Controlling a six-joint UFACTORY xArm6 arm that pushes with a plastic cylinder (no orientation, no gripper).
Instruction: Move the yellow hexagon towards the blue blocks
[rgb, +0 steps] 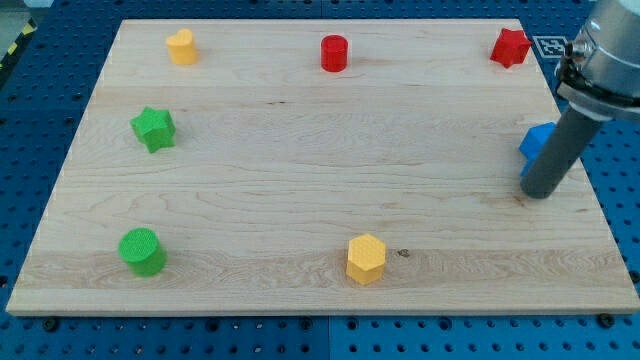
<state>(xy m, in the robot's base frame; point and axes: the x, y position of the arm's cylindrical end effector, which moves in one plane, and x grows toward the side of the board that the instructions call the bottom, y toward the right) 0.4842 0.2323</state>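
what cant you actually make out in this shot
- Blue block, camera view: the dark rod covers most of it, so its shape is unclear, as is whether more than one blue block sits there.
- My tip, camera view: it sits at the blue block's lower right; contact cannot be confirmed.
- Arm, camera view: cut off by the view's top and right edges.
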